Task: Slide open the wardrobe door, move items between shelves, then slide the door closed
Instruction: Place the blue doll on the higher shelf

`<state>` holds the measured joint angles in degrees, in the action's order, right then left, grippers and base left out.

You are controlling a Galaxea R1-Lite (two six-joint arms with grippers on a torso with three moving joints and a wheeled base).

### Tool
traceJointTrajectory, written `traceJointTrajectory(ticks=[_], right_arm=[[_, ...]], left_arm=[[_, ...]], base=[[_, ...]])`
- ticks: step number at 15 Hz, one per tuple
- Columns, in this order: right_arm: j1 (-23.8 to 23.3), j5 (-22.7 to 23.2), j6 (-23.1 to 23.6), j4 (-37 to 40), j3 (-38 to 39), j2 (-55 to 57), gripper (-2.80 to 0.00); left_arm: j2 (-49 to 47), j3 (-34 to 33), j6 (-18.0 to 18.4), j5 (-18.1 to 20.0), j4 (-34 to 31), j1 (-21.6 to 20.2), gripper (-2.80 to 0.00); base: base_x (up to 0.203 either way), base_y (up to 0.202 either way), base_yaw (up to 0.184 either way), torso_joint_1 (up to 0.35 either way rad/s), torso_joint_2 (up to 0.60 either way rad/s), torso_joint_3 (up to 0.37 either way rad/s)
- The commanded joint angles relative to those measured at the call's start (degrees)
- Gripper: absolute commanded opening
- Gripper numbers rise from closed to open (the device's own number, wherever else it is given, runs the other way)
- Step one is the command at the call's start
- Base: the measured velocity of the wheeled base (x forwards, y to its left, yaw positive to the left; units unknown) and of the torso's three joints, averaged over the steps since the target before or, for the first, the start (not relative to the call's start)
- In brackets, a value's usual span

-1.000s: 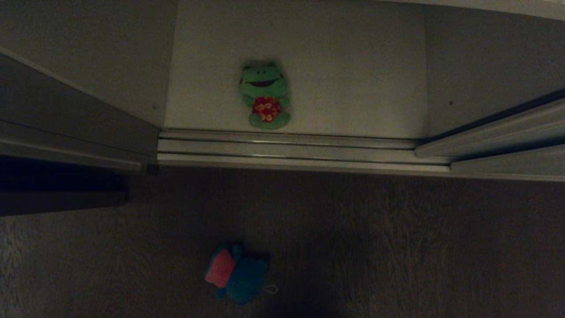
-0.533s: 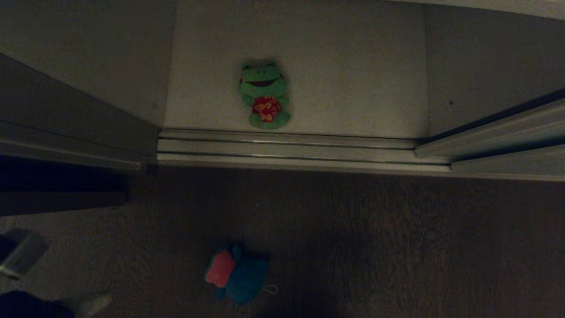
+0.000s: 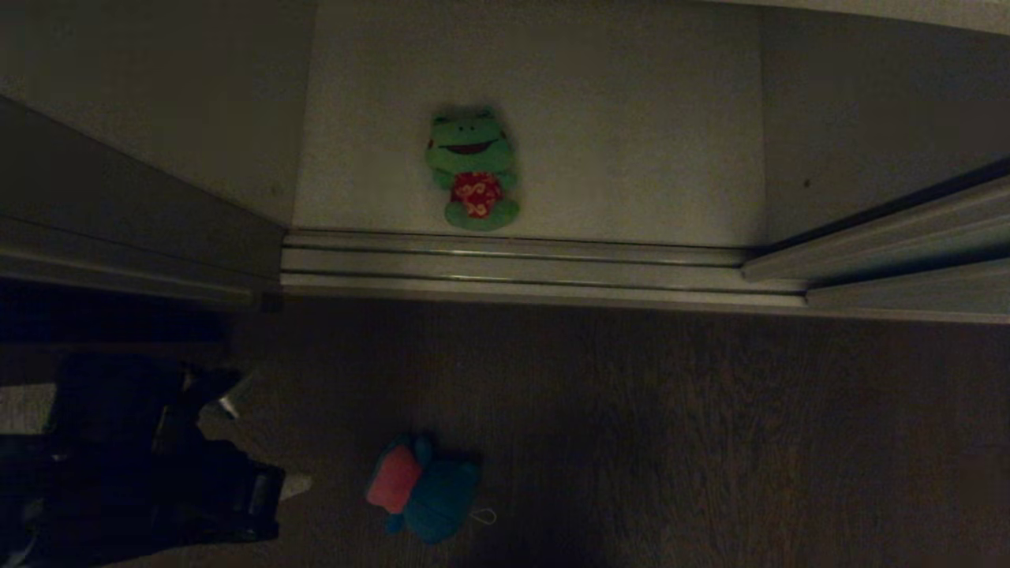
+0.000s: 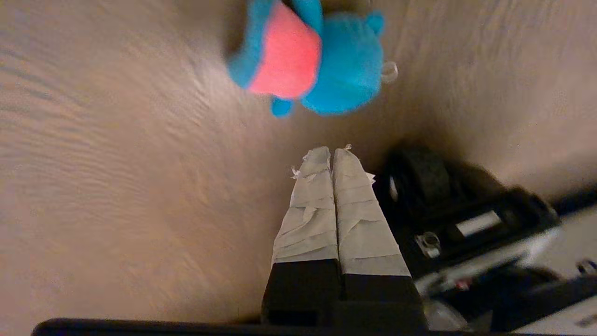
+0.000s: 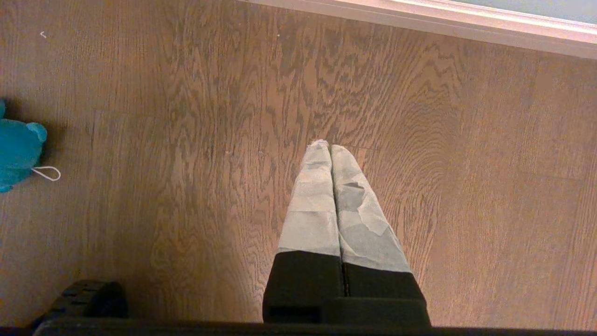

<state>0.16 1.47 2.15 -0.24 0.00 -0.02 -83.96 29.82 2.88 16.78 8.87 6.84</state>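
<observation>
The left gripper (image 4: 332, 150) has its taped jaws pressed together, empty, above the wooden floor (image 3: 710, 442). The blue creature (image 4: 322, 60) lies on the floor near the tips, at their twelve o'clock. The green frog (image 3: 472, 170) sits on the white shelf (image 3: 631, 118) inside the open wardrobe, at twelve o'clock from the blue creature. The right gripper (image 5: 330, 147) is closed too, empty, over bare floor.

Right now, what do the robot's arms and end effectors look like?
Both the left end effector and the right end effector have two long tapering fingers wrapped in wrinkled pale grey tape, frayed at the left tips, on black bases. The left arm is a bulky black housing.
</observation>
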Motion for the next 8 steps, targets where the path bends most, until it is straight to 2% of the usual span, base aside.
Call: traceJointTrajectory(ticks=[1, 6, 8], right_arm=[[0.02, 0.02, 0.05, -0.02, 0.0, -0.15, -2.8], [0.02, 0.02, 0.05, -0.02, 0.0, -0.15, -2.8], [0.02, 0.02, 0.05, -0.02, 0.0, -0.06, -2.8]], left_arm=[[-8.77, 3.18, -0.86, -0.04, 0.11, 1.6, -2.8], [-21.0, 11.94, -3.87, -1.99, 0.84, 2.88, -2.8], [-25.87, 15.26, -4.17, -5.0, 1.67, 3.9, -2.8]], base=[[0.0, 0.0, 0.0, 0.0, 0.0, 0.0], [0.0, 0.0, 0.0, 0.0, 0.0, 0.0], [0.0, 0.0, 0.0, 0.0, 0.0, 0.0]])
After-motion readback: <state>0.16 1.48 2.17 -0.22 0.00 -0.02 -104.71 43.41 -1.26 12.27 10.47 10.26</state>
